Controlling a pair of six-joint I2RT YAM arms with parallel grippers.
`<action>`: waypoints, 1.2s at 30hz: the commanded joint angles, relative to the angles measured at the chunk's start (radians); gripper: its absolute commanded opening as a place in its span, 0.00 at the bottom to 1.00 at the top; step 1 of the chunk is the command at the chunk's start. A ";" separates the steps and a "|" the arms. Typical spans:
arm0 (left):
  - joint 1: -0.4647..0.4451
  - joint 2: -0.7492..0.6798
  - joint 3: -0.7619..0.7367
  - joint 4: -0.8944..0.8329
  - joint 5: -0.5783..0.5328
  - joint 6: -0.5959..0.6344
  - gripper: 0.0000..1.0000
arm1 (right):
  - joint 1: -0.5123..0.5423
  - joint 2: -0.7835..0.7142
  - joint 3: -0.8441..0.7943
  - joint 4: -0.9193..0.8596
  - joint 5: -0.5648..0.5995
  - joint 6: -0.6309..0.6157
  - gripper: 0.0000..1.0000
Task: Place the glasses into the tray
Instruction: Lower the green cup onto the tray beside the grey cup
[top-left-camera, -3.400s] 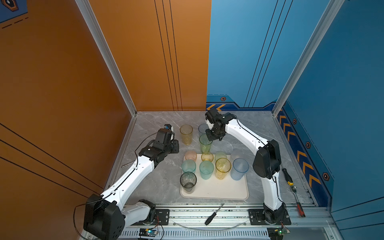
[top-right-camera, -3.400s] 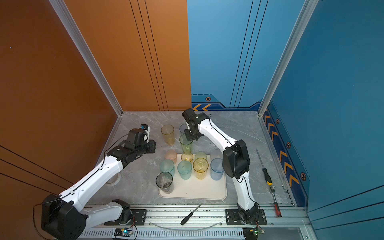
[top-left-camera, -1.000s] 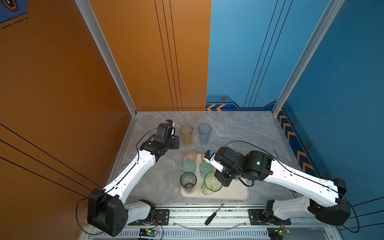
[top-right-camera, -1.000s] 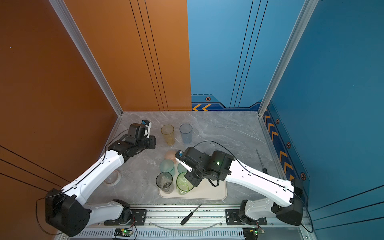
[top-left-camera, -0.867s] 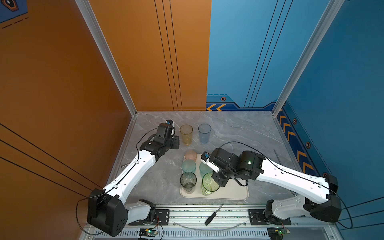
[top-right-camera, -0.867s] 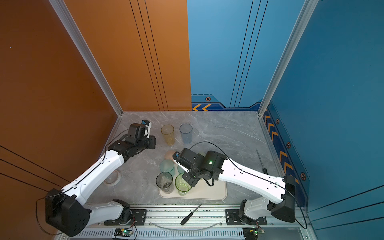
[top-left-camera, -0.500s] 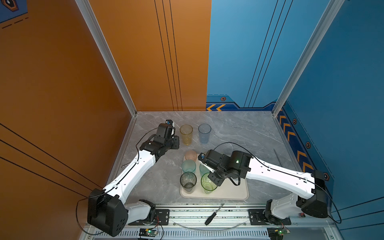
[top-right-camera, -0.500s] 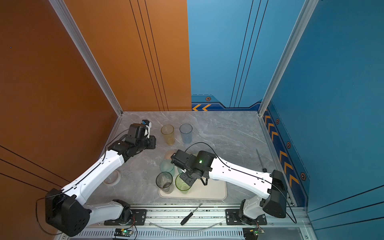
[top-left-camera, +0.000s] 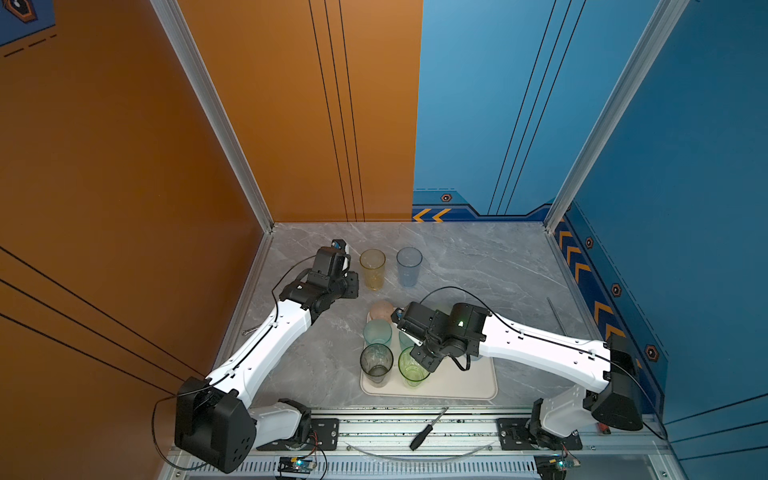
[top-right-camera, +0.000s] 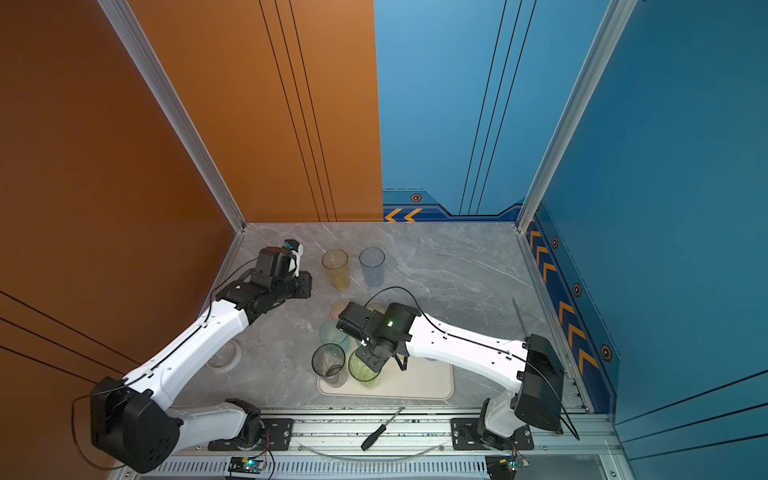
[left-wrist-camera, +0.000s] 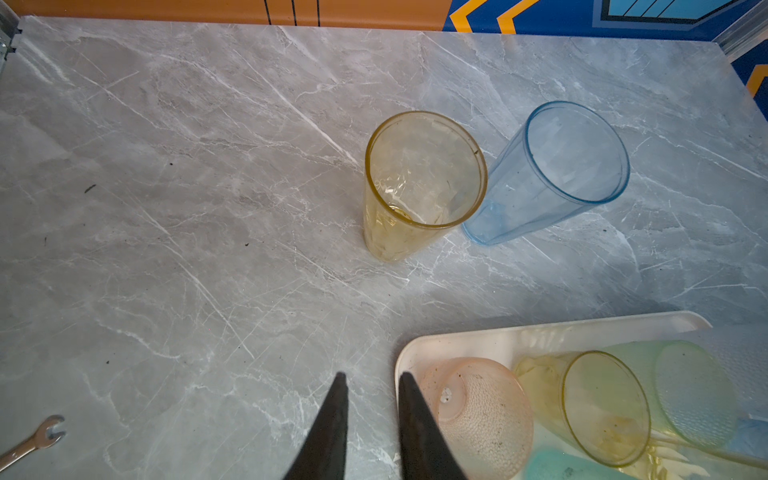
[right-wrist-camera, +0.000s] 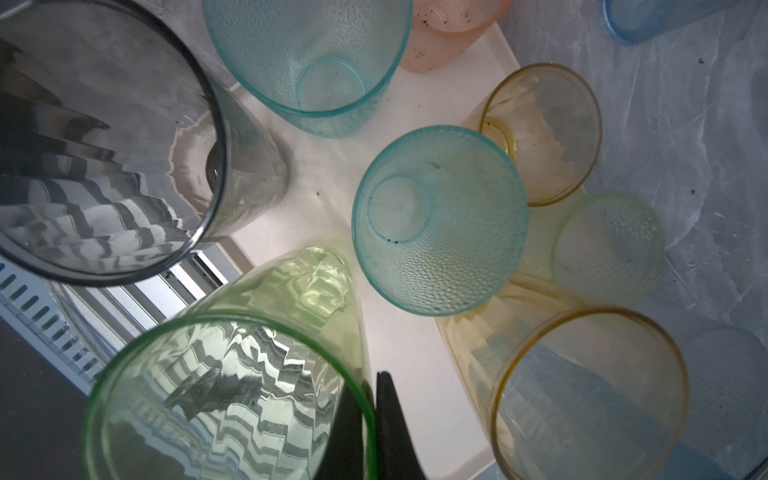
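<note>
My right gripper (right-wrist-camera: 370, 386) is clamped on the rim of the green glass (top-left-camera: 413, 365), one finger inside and one outside, at the front of the tray (top-left-camera: 465, 386) just beside the grey glass (top-left-camera: 376, 363); whether its base touches the tray I cannot tell. Behind them a teal glass (top-left-camera: 377, 331) stands on the tray. My left gripper (left-wrist-camera: 370, 380), slightly parted and empty, hangs over the table (left-wrist-camera: 166, 208) beside the pink glass (left-wrist-camera: 478, 411). Farthest, a yellow glass (left-wrist-camera: 419, 187) and a blue glass (left-wrist-camera: 548, 174) stand on the table.
</note>
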 joint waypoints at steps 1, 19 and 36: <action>0.007 0.005 0.004 -0.020 -0.016 0.017 0.24 | -0.013 0.009 -0.016 0.031 -0.017 0.024 0.00; 0.010 0.012 0.006 -0.028 -0.015 0.019 0.24 | -0.021 0.030 -0.037 0.057 -0.051 0.024 0.00; 0.011 0.020 0.010 -0.035 -0.011 0.023 0.24 | -0.039 0.040 -0.062 0.084 -0.077 0.028 0.02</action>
